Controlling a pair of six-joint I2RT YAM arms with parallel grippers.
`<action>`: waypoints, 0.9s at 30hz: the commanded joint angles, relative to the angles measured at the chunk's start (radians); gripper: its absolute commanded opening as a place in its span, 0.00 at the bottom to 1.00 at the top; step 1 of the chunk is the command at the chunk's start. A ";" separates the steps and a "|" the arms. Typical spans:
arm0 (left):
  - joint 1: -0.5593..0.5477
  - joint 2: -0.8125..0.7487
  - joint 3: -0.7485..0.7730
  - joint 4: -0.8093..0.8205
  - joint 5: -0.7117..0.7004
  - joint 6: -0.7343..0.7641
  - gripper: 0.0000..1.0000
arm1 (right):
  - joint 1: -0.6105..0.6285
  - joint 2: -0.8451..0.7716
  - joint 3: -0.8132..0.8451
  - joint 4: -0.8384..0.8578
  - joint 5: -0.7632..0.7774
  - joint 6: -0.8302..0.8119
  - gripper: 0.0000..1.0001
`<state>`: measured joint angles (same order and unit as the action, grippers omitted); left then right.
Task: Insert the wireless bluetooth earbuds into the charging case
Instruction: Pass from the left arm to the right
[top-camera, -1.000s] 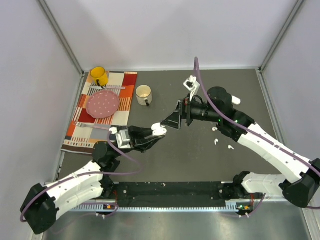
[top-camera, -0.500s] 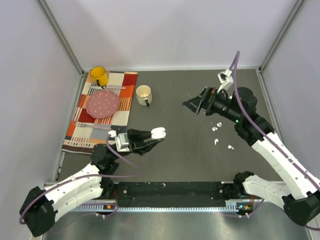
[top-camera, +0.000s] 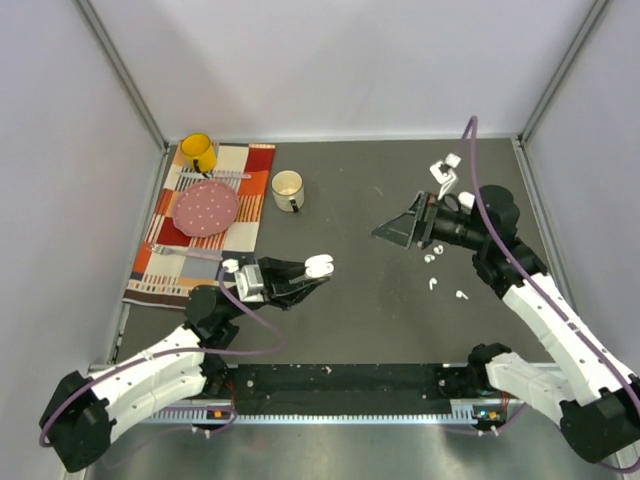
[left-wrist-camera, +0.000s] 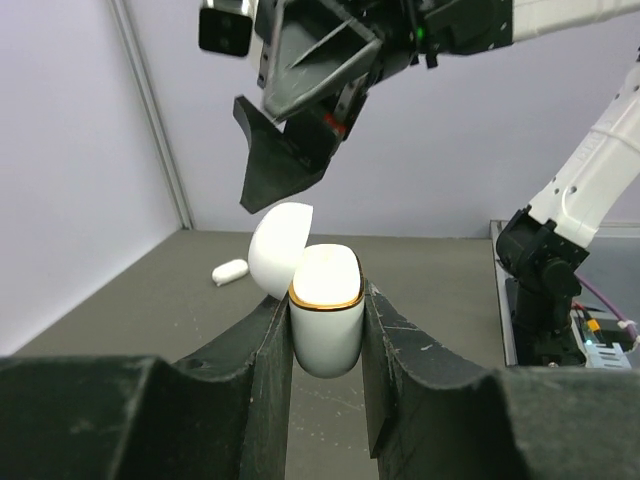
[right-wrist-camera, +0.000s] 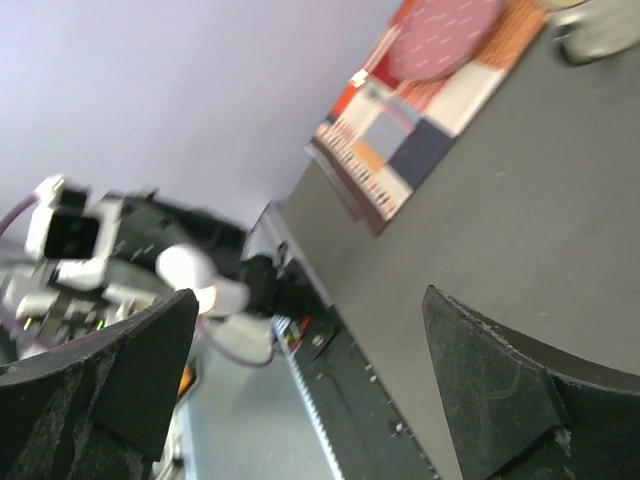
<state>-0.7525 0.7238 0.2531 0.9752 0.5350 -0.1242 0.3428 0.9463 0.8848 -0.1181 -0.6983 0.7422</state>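
My left gripper is shut on the white charging case and holds it upright above the table. In the left wrist view the case sits between the fingers with its lid flipped open. Several tiny white earbuds lie loose on the dark table at the right, one of them nearest the front. My right gripper is open and empty, held in the air just left of the earbuds, pointing toward the case. It also shows in the left wrist view.
A white mug stands at the back middle. A patterned cloth at the left carries a pink plate and a yellow cup. A second white pebble-like case lies on the table by the right arm.
My right gripper has pulled back to the right, away from the case, and now hangs by the earbuds. My left gripper has kept hold of the case, nearly still.
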 joint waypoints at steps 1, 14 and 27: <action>-0.004 0.038 0.049 0.028 0.003 0.034 0.00 | 0.137 0.023 0.055 0.077 -0.107 0.054 0.93; -0.004 0.069 0.069 0.060 -0.040 0.054 0.00 | 0.277 0.112 -0.078 0.371 -0.093 0.376 0.88; -0.004 0.080 0.071 0.074 -0.049 0.051 0.00 | 0.335 0.178 -0.084 0.434 -0.070 0.433 0.72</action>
<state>-0.7525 0.7948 0.2802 0.9859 0.4969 -0.0788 0.6598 1.1091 0.7898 0.2234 -0.7830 1.1381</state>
